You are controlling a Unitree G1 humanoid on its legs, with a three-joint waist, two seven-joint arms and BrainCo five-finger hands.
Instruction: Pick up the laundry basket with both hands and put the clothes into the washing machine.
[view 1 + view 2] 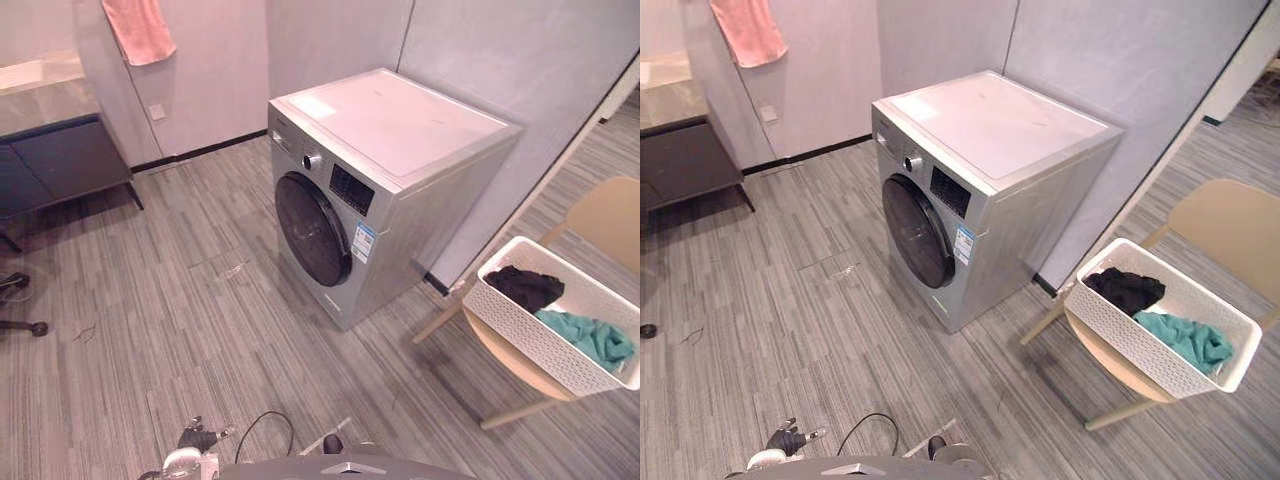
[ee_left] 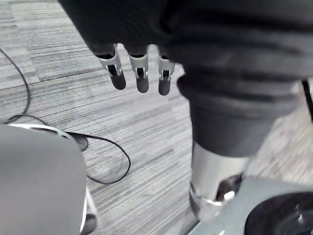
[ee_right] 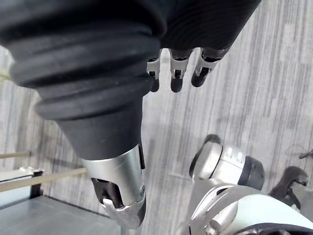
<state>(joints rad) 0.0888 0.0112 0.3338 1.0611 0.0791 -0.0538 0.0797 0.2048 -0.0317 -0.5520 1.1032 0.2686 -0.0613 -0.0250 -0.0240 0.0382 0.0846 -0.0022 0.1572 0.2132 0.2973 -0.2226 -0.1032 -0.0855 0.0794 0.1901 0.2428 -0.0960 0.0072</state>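
A white perforated laundry basket (image 1: 553, 330) rests on a beige wooden chair (image 1: 605, 215) at the right. A black garment (image 1: 525, 287) and a teal garment (image 1: 592, 339) lie in it. The silver front-loading washing machine (image 1: 385, 180) stands left of the chair, its round dark door (image 1: 312, 230) closed. In the left wrist view my left hand (image 2: 142, 81) hangs above the striped floor, fingers straight, holding nothing. My right hand (image 3: 177, 78) hangs the same way in the right wrist view, open and far from the basket.
A grey partition wall (image 1: 520, 70) runs behind the machine. A dark cabinet (image 1: 60, 155) with a pale counter stands at the far left. On the back wall hangs a pink towel (image 1: 140, 28). Striped floor (image 1: 180, 330) lies open before the machine.
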